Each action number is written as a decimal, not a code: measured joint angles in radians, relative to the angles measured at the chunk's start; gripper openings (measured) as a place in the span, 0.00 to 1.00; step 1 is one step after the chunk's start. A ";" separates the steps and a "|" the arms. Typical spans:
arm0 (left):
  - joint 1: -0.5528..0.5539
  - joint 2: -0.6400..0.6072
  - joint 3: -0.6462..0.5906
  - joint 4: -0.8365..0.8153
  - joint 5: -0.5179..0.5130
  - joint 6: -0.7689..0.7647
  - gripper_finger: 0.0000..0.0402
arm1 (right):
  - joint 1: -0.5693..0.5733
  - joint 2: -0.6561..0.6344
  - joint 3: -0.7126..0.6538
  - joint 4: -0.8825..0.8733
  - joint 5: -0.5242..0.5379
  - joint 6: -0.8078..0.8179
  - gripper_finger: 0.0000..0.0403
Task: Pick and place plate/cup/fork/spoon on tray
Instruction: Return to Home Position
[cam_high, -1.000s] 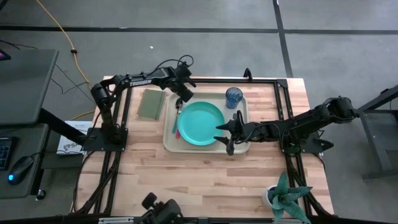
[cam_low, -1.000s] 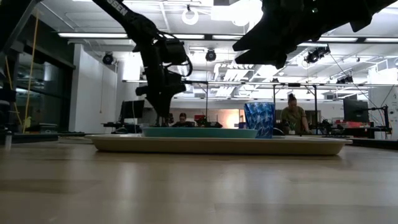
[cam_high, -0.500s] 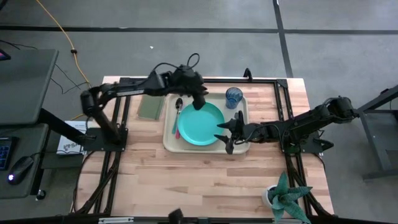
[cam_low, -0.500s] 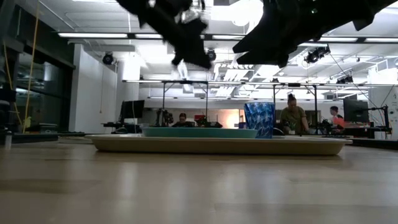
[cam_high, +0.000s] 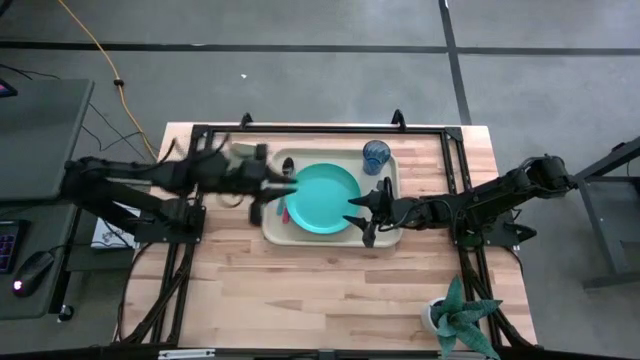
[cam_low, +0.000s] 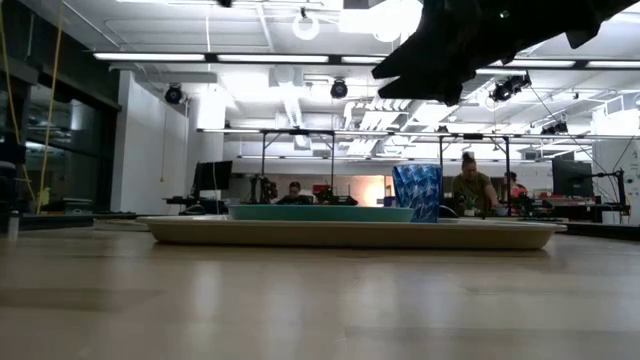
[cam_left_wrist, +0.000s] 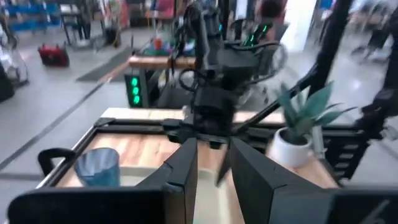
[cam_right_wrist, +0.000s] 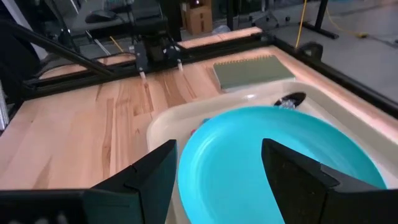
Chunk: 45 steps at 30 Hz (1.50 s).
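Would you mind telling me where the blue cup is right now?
In the high view the cup stands upright in the tray's far right corner, just beyond the teal plate.

Two dark, jointed arms with black cabling end in tools with flat, angular black fingers (cam_right_wrist: 292, 180).

Wooden table (cam_high: 330, 290): tray (cam_high: 275, 232), potted plant (cam_high: 462, 318)
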 joint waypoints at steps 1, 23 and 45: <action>-0.027 -0.051 -0.069 0.050 -0.020 -0.009 0.19 | 0.000 0.000 0.000 0.011 0.000 -0.009 0.56; -0.178 -0.481 -0.579 0.433 -0.058 -0.037 0.19 | -0.034 -0.029 0.000 0.379 0.007 -0.204 0.56; -0.183 -0.490 -0.579 0.267 -0.084 -0.017 0.19 | -0.026 -0.029 0.000 0.355 0.004 -0.205 0.56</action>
